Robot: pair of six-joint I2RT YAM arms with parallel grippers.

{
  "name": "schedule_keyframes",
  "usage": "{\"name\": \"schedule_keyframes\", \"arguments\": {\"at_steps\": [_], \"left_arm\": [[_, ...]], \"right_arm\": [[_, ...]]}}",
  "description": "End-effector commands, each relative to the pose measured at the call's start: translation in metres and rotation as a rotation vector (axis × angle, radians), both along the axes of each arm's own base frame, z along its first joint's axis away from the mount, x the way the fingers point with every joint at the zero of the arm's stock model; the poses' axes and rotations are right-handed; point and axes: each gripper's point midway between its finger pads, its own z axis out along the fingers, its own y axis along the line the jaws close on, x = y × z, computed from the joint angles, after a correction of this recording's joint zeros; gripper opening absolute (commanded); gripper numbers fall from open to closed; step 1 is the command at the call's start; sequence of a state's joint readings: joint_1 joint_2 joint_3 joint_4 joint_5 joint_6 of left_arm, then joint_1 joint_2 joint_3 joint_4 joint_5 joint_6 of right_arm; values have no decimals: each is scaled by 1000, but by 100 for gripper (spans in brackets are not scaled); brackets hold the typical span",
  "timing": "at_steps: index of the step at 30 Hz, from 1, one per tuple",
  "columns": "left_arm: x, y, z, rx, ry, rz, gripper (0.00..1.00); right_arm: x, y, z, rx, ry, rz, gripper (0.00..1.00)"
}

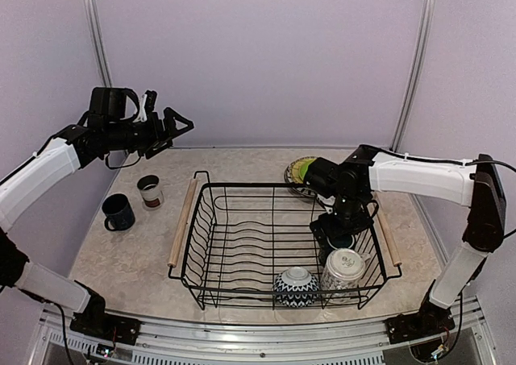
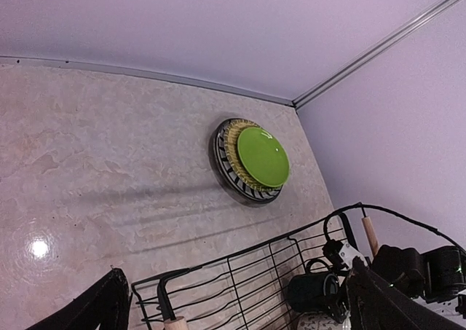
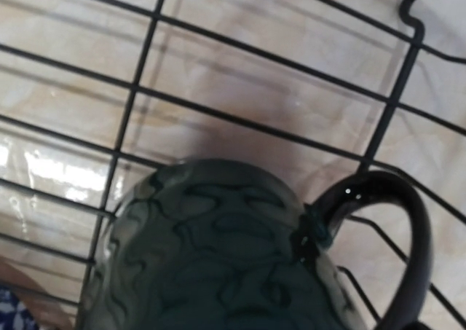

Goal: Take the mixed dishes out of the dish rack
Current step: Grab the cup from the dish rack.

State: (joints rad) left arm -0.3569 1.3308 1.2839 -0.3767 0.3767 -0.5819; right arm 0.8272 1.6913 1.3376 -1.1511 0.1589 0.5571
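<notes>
The black wire dish rack (image 1: 242, 186) stands mid-table. My right gripper (image 1: 339, 230) reaches down into its right end and is open at the rim of a teal mug (image 1: 342, 241), which fills the right wrist view (image 3: 218, 257) with the rack wires (image 3: 136, 89) behind it; the fingers are hidden there. A blue-white patterned bowl (image 1: 295, 287) and a white patterned cup (image 1: 345, 267) sit at the rack's near right. My left gripper (image 1: 179, 130) is open and empty, high above the table's far left. The left wrist view shows the rack (image 2: 228, 259) and teal mug (image 2: 313, 292).
A stack with the lime-green plate (image 2: 262, 156) on the woven yellow and striped plates sits on the table behind the rack (image 1: 300, 169). A dark blue mug (image 1: 118, 212) and a white patterned cup (image 1: 150, 192) stand on the table left of the rack.
</notes>
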Motion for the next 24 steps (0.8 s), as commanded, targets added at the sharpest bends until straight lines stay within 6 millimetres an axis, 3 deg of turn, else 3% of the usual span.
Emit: {"name": "schedule_keyframes", "arguments": {"at_steps": [1,6,12,17,24], "left_arm": [[0,-4,6,6,-9,-13,99],[0,-3,6,9,-10,-11,99],[0,-4,6,5,-7,-17,99],[-1,-5,7,3,-9,-18,99],[-1,-4,8,2,-13,-17,99]], "right_arm": [[3,-4,-6,12,-10,-19,100],[3,-2,-11,15,-1,-9,96],[4,4,-5,47,-5,-3,72],[12,15,17,106,-54,-2,54],[39,33,59,237,-224,-27,32]]}}
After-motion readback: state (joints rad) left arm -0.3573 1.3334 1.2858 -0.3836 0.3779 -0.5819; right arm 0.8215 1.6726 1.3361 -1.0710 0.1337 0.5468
